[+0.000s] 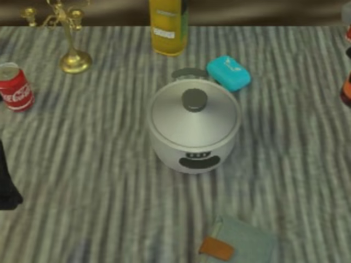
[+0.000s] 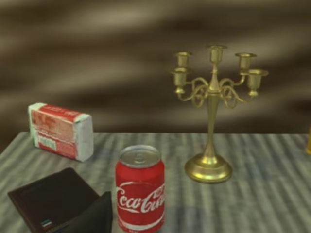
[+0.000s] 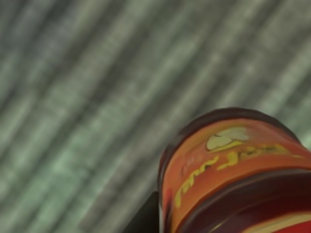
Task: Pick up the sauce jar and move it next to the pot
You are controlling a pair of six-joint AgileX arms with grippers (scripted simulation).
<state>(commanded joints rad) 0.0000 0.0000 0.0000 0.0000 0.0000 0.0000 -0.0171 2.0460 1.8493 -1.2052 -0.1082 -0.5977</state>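
The sauce jar (image 3: 233, 170), with an orange label and dark reddish contents, fills the near corner of the right wrist view. My right gripper (image 3: 214, 225) is shut on it, and one dark finger (image 3: 146, 221) presses its side. In the top view only a sliver of the jar (image 1: 347, 85) shows at the far right edge, well right of the pot (image 1: 193, 123). The silver-grey pot stands lidded at the table's middle. My left gripper (image 1: 6, 189) is parked at the left edge.
A red soda can (image 1: 15, 86) and a brass candelabra (image 1: 71, 38) stand at the back left. A yellow bottle (image 1: 168, 24) and a teal soap box (image 1: 228, 72) are behind the pot. A denim pouch (image 1: 238, 244) lies at the front. A packet (image 2: 60, 130) and a dark wallet (image 2: 51, 204) show in the left wrist view.
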